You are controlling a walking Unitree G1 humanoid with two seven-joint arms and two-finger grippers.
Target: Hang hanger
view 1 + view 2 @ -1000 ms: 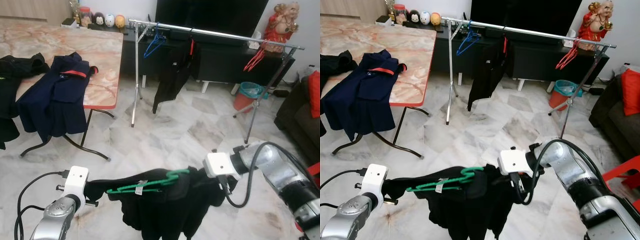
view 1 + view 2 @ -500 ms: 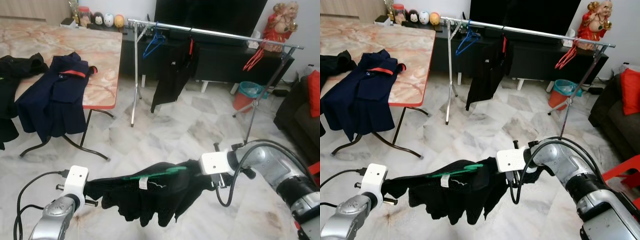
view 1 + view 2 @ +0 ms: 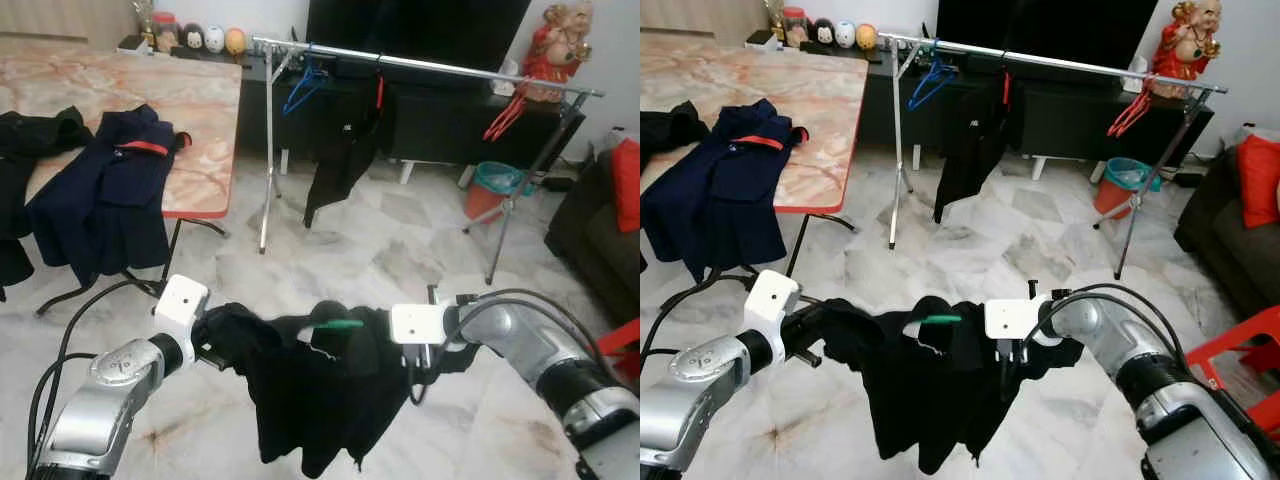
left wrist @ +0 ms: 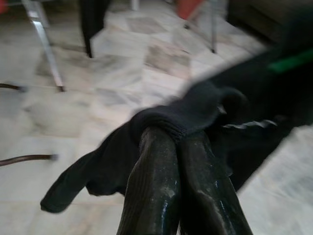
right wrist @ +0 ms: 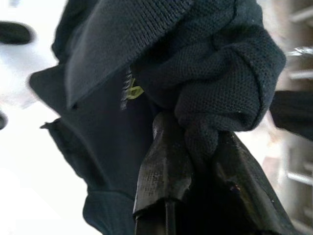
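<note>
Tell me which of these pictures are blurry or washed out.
Both eye views are sharp and evenly lit. The left wrist view is motion-blurred, though the left hand on the black shirt reads clearly. The right wrist view is blown out white behind the right hand.

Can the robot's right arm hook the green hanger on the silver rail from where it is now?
Probably not yet. The right gripper is shut on the black shirt, low near the robot. The silver rail stands far across the marble floor. Nothing blocks the way, so it likely must walk closer.
</note>
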